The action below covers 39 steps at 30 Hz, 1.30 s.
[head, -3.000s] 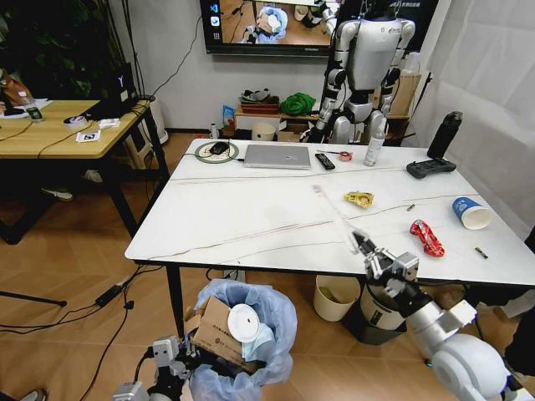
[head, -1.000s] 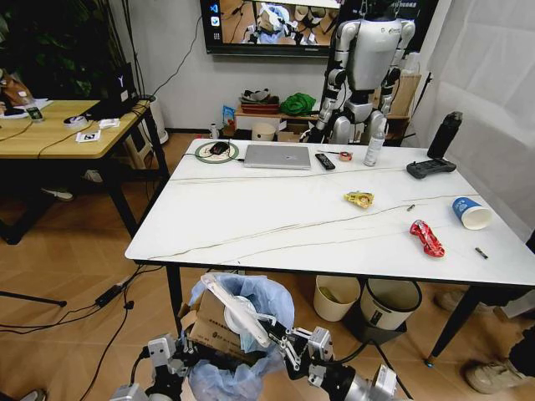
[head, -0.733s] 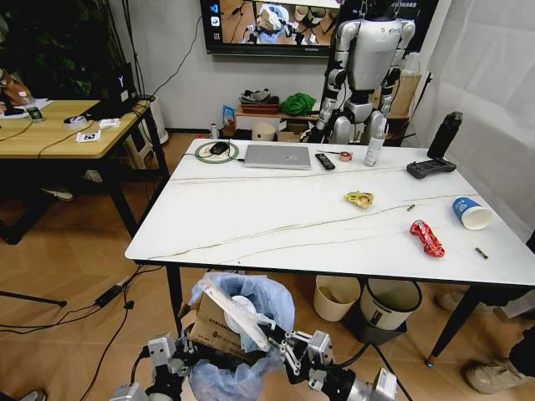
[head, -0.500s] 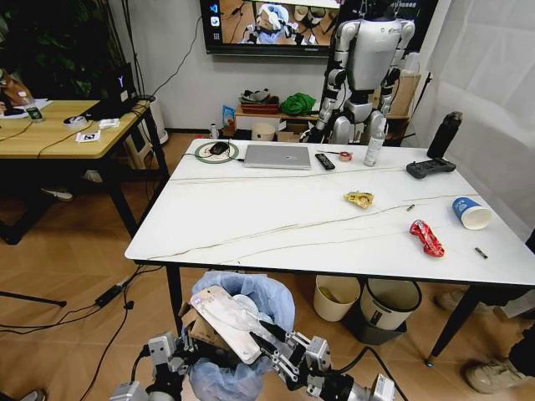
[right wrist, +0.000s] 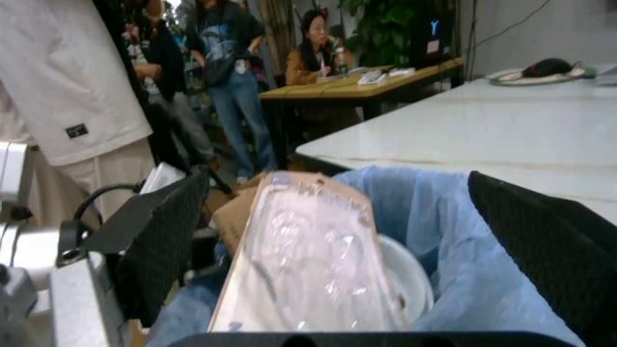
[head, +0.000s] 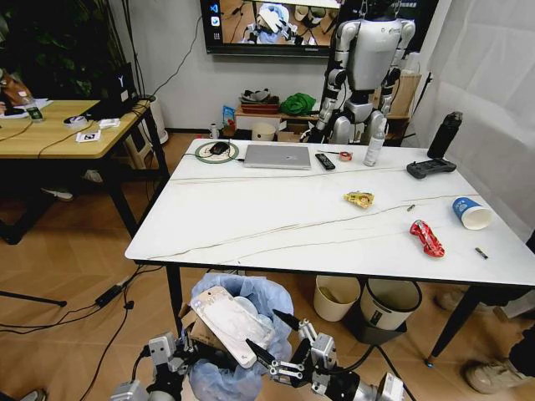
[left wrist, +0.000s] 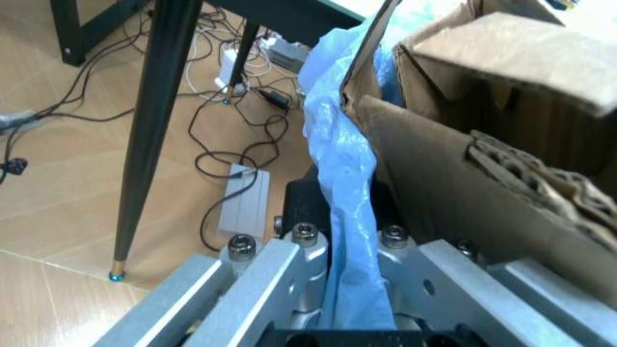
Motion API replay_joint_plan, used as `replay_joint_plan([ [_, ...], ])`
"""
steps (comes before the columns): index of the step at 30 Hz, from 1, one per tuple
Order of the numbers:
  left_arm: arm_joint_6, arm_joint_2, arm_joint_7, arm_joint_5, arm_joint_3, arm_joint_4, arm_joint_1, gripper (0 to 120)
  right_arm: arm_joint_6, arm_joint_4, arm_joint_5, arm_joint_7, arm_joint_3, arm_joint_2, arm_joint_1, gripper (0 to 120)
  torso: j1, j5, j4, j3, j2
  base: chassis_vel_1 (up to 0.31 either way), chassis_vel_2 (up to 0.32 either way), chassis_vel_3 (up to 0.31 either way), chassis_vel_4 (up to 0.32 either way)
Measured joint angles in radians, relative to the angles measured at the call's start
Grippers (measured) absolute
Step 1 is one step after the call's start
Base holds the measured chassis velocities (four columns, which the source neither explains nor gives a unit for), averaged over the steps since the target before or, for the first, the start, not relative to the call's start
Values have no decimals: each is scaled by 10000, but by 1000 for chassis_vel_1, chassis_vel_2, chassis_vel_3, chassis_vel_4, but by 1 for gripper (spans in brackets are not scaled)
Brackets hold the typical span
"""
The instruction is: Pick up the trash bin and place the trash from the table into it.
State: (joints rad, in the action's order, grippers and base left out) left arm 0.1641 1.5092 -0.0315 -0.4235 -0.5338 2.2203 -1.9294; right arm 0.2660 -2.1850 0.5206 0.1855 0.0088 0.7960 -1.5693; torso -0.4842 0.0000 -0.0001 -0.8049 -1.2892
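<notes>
The trash bin (head: 272,311), lined with a crinkled blue bag, hangs low in front of the table (head: 251,219). My left gripper (head: 171,351) is shut on its bag rim (left wrist: 352,217), beside torn cardboard (left wrist: 482,137). A clear flat plastic pack (head: 230,323) lies slanted across the bin's mouth, over a white round piece (right wrist: 410,278). My right gripper (head: 266,332) is open just in front of the bin, its black fingers (right wrist: 159,238) spread either side of the pack (right wrist: 308,267) without gripping it. On the table lie a yellow wrapper (head: 359,199), a red wrapper (head: 427,237) and a blue-white cup (head: 471,212).
A silver laptop (head: 277,156), black remote (head: 324,160), controller (head: 430,168) and dark bottle (head: 444,134) sit at the table's far side. A cream bin (head: 336,296) and a grey bin (head: 391,302) stand under it. A wooden desk (head: 58,125) is to the left.
My right gripper carried the clear pack from the table's front edge down to the bin, then opened. The pack now rests on the bin's mouth.
</notes>
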Motion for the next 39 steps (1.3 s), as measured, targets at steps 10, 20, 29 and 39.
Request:
replay_joint_plan([
  [10,7,-178,-12,-19,37,82,-163,0,-438,-227,629,-607,1471,460,529,100,0,1,0,0,0,0,0,0,0],
  [20,-9,-226,0,-23,85,92,-144,0,-1407,-20,1003,-2788,2388,539,1793,100,0,2,-1,0,0,0,0,0,0],
  [29,-35,-172,7,-83,-60,215,-143,0,-4620,1498,2281,-3680,2497,418,4857,100,-1,-3,2,-1,1,0,0,0,0],
  [39,-48,62,17,-55,-252,377,-186,0,-5301,4954,2031,-2566,1782,1101,7074,100,-2,2,0,0,1,0,0,0,0],
])
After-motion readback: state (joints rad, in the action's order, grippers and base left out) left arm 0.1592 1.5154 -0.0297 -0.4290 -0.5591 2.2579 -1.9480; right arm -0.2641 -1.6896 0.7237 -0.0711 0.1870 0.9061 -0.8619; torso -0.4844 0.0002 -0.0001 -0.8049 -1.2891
